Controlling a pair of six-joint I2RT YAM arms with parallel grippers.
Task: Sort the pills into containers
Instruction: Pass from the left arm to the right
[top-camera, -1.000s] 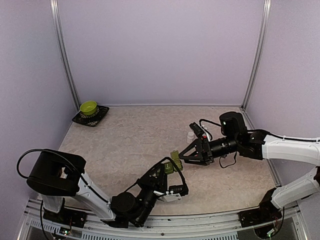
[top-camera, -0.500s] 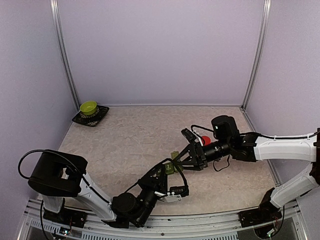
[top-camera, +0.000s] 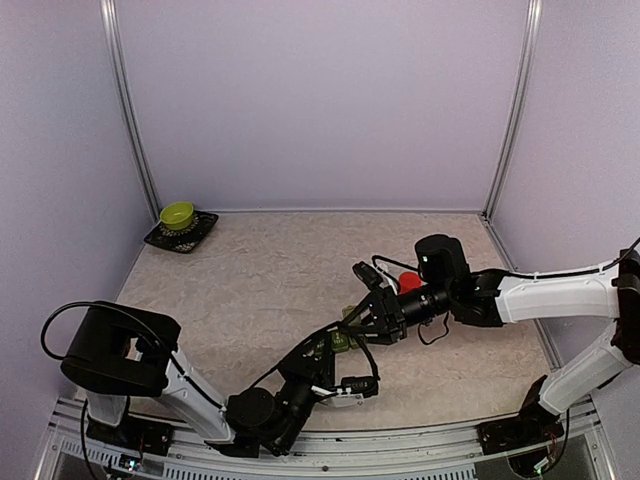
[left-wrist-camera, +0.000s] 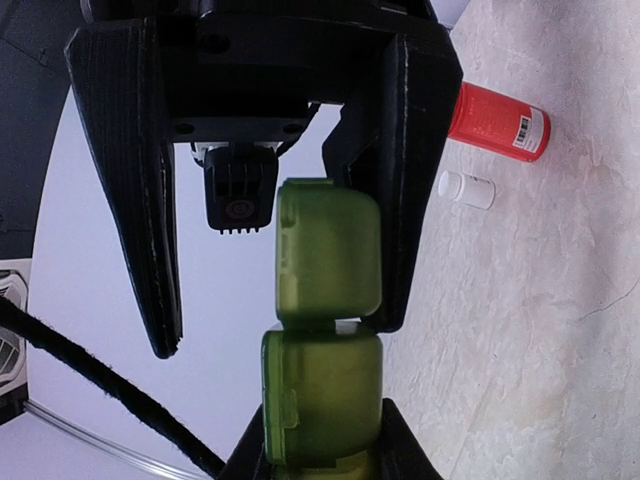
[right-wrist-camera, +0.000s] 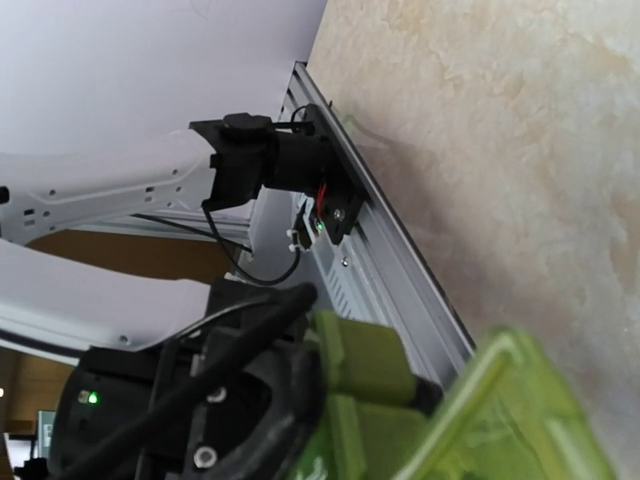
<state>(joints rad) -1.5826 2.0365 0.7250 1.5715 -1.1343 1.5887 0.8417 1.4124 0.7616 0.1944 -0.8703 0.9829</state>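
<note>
The containers (left-wrist-camera: 328, 262) are a green strip of joined square compartments. The strip sits at the near-centre of the table (top-camera: 250, 280), between the two arms.

Left gripper (top-camera: 335, 345): clamped on the strip. In the left wrist view its dark fingers (left-wrist-camera: 400, 455) press both sides of the strip's lower part, and two compartments stand out beyond them.

Right gripper (left-wrist-camera: 275, 330): jaws apart, straddling the end compartment. One finger lies against that compartment's side – the other stands off it with a plain gap between. Nothing is gripped.

The right wrist view shows the strip large and green at its lower edge.

On the table beyond the strip, a red bottle (left-wrist-camera: 497, 122) stands upright, with a small white bottle (left-wrist-camera: 467, 189) just beside it. At the far left corner, a green bowl (top-camera: 178, 214) rests on a dark tray (top-camera: 200, 232).
</note>
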